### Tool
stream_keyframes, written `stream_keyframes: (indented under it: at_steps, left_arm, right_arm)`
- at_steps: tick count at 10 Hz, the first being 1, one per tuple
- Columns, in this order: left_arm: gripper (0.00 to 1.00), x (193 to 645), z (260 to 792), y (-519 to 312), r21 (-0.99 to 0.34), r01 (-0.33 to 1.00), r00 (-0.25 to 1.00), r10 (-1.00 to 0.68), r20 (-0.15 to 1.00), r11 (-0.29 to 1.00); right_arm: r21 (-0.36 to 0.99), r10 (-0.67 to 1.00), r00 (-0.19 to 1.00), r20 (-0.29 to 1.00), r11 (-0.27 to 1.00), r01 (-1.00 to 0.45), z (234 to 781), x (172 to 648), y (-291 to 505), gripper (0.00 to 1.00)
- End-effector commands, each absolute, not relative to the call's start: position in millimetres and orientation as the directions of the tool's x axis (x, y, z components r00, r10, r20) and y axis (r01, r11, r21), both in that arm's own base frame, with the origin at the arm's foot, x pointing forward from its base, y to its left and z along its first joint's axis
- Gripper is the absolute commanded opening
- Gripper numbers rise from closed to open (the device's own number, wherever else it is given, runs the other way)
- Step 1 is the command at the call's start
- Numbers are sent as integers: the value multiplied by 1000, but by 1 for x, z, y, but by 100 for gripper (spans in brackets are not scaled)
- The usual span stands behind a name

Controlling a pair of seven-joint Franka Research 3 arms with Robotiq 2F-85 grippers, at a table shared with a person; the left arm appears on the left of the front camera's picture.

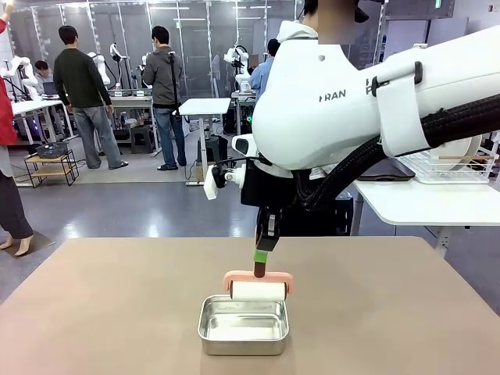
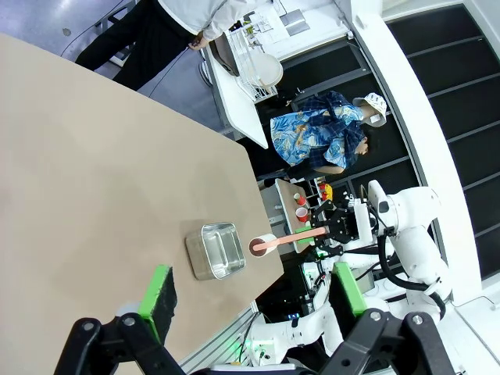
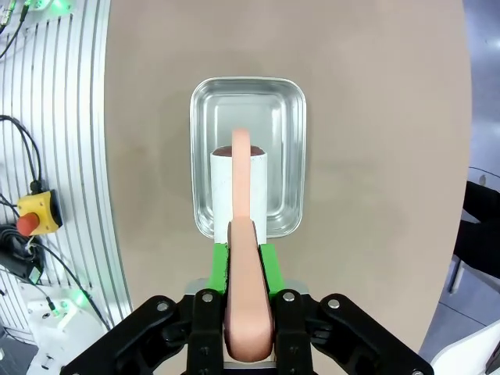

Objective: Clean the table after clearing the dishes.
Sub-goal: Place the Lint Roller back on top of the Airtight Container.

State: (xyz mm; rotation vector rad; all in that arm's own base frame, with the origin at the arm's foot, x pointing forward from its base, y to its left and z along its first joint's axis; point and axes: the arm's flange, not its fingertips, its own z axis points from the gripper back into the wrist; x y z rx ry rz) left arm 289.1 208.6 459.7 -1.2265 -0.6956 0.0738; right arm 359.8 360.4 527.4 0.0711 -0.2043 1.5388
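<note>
A glossy white arm [image 1: 367,101] with rounded shells, grey "RAN" lettering and a black ribbed cable sleeve [image 1: 437,125] — its black gripper [image 3: 242,258] has green pads [image 3: 266,266], silver screws and hinged links.

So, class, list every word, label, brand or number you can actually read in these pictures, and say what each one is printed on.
"RAN": grey letters on the white shell of the right arm, front view; the word seems cut off at its start.
Papers on the white side table, left wrist view: print too small to read.
The roller, the steel pan and the table carry no readable text.
</note>
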Motion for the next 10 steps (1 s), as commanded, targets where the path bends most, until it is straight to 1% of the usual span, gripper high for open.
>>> stream_keyframes:
  at_steps: [1, 3, 4, 5, 8, 10]
  left_arm:
    - [100, 287, 462, 210, -884, 310, 792, 419, 444, 350]
    - [100, 287, 462, 210, -884, 310, 792, 419, 444, 350]
    - [100, 287, 462, 210, -884, 310, 792, 419, 444, 350]
    - [100, 287, 462, 210, -884, 310, 792, 419, 444, 350]
    - [100, 287, 462, 210, -884, 310, 792, 419, 444, 350]
    - [100, 287, 462, 210, -884, 310, 792, 419, 444, 350]
  right_arm:
    - [-71, 983, -2, 184, 11, -997, 529, 358, 360, 20]
    - [-81, 984, 18, 175, 33, -996, 527, 360, 360, 20]
    - [-75, 984, -16, 175, -3, -997, 516, 363, 374, 20]
    - [-86, 984, -25, 176, -10, -996, 510, 369, 383, 20]
    - [-87, 990, -33, 140, -21, -996, 484, 387, 403, 20]
    - [-69, 989, -13, 147, -2, -998, 465, 393, 409, 20]
